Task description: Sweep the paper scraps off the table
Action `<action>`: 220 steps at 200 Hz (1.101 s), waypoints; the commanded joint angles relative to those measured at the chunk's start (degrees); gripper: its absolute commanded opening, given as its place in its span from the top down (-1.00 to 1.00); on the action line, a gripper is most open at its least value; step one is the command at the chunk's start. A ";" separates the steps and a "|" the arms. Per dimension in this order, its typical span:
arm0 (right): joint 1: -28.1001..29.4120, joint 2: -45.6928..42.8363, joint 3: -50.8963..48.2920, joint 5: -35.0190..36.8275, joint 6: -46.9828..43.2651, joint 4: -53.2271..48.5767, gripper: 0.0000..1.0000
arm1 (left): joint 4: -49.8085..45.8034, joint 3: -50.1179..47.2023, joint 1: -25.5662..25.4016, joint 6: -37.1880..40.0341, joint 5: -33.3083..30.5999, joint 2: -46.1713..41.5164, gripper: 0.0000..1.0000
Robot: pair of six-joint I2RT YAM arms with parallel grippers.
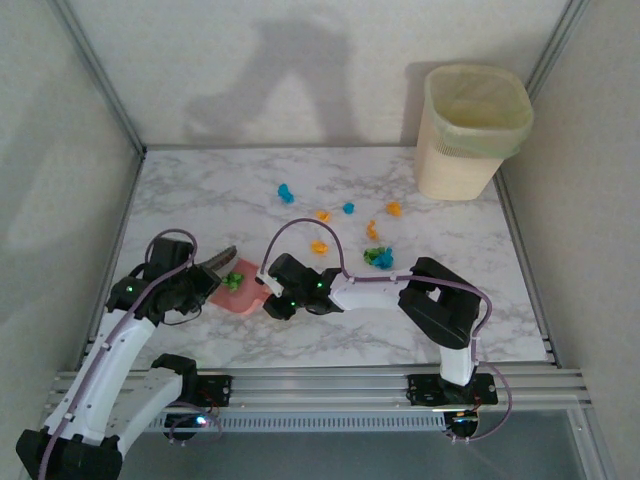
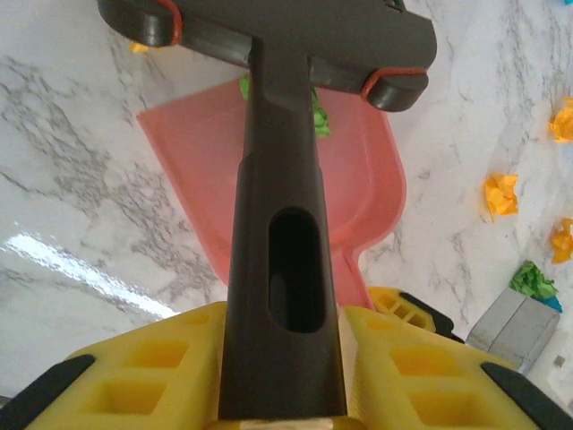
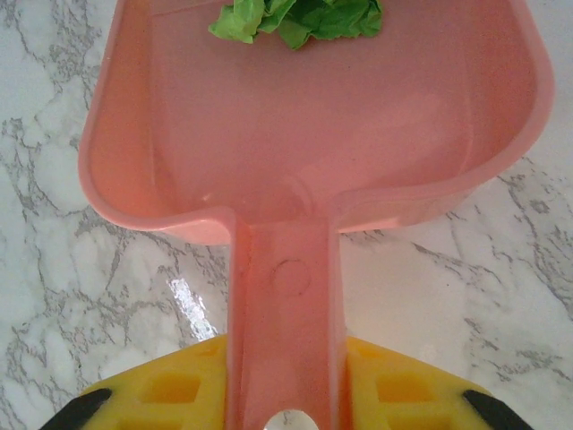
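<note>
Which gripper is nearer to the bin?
Right. The right gripper, holding the dustpan, is front-left of the bin; the left gripper, holding the brush, is farther left.

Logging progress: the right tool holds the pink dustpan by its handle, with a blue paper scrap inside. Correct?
No: the paper scrap inside the pink dustpan is green, not blue; the right wrist view shows it. The right tool does hold the handle.

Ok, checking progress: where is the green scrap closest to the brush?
Top view, left of centre: the green scrap lies inside the pink dustpan, beside the brush.
</note>
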 commanded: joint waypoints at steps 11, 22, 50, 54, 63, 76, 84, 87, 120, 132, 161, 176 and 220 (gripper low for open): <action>0.88 0.93 -0.02 -5.52 0.17 -0.92 1.00 | 1.20 -0.93 0.36 -3.99 5.97 -2.46 1.00; 0.98 1.18 -0.06 -6.16 0.55 -0.62 1.00 | 1.88 -1.15 0.34 -4.66 6.78 -2.99 1.00; 1.10 1.66 0.31 -5.37 1.64 -0.79 1.00 | 3.61 -2.59 0.33 -5.97 9.27 -3.35 1.00; 1.05 1.65 0.19 -5.05 1.81 -0.61 1.00 | 3.82 -2.84 0.37 -6.24 9.51 -3.47 1.00; 1.10 1.61 -0.01 -4.53 2.39 -0.20 1.00 | 4.20 -3.24 0.28 -6.55 9.99 -3.87 1.00; 1.05 1.58 -0.11 -3.59 3.03 -0.17 1.00 | 4.34 -3.44 0.25 -6.75 10.20 -3.88 1.00; 0.96 1.66 -0.11 -2.61 3.47 -0.26 1.00 | 4.83 -3.64 0.22 -6.89 10.71 -3.98 1.00; 0.88 1.68 -0.11 -2.31 3.55 -0.26 1.00 | 5.12 -3.84 0.14 -7.03 11.03 -4.07 1.00; -0.56 1.22 -1.29 -0.39 5.90 0.56 1.00 | 7.78 -4.35 -1.15 -7.70 14.01 -3.83 1.00; -1.22 0.83 -2.08 0.09 6.61 1.36 1.00 | 8.27 -4.15 -1.88 -7.53 14.25 -3.54 1.00; -1.82 0.41 -3.00 1.43 7.13 2.49 1.00 | 9.39 -4.04 -3.38 -7.53 14.38 -3.11 1.00; -1.89 0.35 -3.35 2.66 7.50 2.86 1.00 | 10.27 -4.16 -4.12 -7.53 14.83 -2.87 1.00; -2.38 -1.58 -6.33 5.01 8.45 6.29 1.00 | 11.33 -3.78 -5.58 -6.95 14.54 -1.65 1.00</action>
